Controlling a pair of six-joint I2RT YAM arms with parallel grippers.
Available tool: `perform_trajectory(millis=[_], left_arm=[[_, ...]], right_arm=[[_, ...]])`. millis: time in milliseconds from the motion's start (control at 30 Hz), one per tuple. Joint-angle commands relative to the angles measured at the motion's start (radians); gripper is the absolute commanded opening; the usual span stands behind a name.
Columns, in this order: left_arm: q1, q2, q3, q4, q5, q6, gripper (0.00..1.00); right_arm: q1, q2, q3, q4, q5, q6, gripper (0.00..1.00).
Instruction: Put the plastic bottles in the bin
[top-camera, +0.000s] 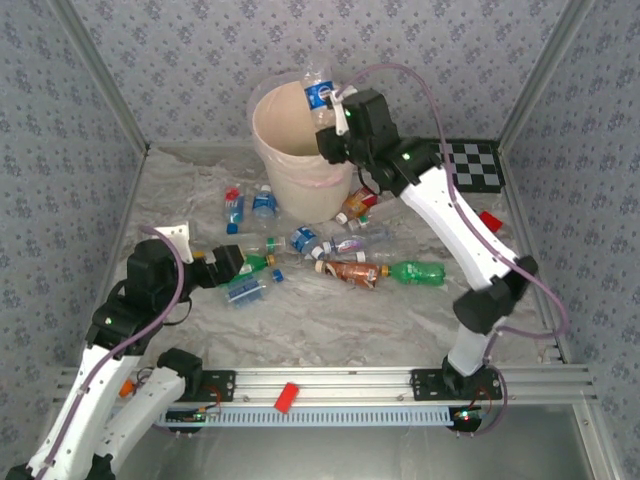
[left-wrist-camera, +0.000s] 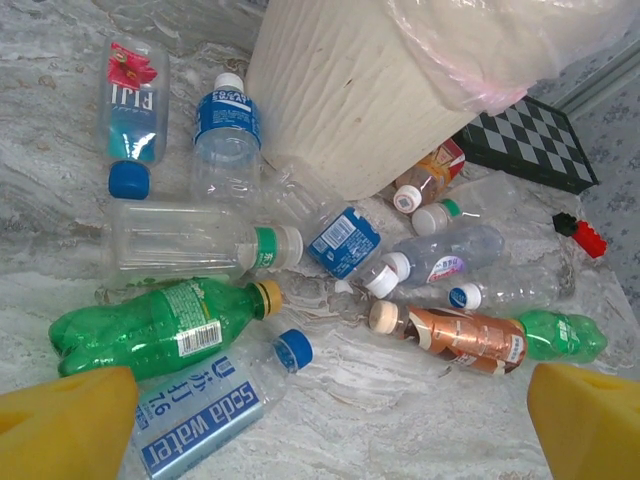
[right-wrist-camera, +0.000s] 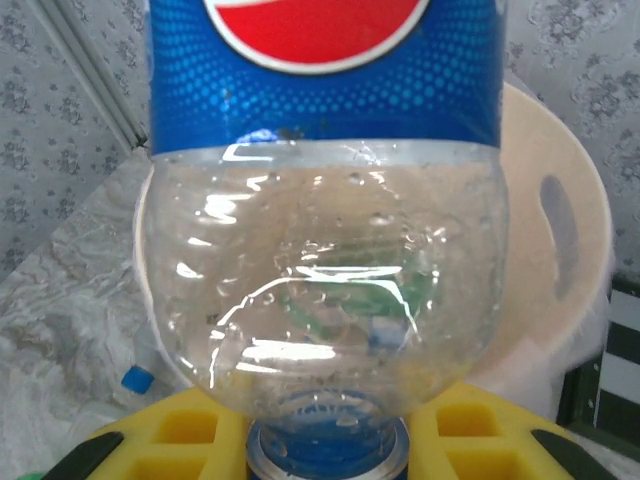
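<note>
The right gripper (top-camera: 336, 110) is clamped on the neck of a clear bottle with a blue label (top-camera: 318, 90), its yellow fingers (right-wrist-camera: 190, 440) pressed in on either side just above the blue cap. The bottle's long axis runs straight out from the jaws, cap end in the grip and rounded base leading. In the overhead view it sits above the far right part of the bin's rim (top-camera: 262, 120), and the wrist view has the bin's mouth (right-wrist-camera: 570, 200) opening behind and below the bottle (right-wrist-camera: 325, 250). So the drop turns on that small offset: the bottle looks to be over the edge more than the middle (a nudge toward the centre would seem safer before letting go).

The left gripper (left-wrist-camera: 330, 435) is spread wide and holds nothing. It hangs above the bottles lying on the table (left-wrist-camera: 420, 420), with a green bottle (left-wrist-camera: 160, 325) and a flattened soda-water bottle (left-wrist-camera: 200, 410) nearest, both lying on their sides ahead and to its left; this arm is clearly the nearer one for those
</note>
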Motion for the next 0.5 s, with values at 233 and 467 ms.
perform_trajectory(millis=[233,467], left_arm=[[0.005,-0.041,0.002,-0.054,0.012,0.029,1.00],[0.005,-0.045,-0.001,-0.059,0.004,0.032,1.00]], right_arm=[[-0.024,0.231,0.339,-0.185,-0.032,-0.008,0.27],[-0.027,0.234,0.338,-0.174,-0.039,0.004,0.28]])
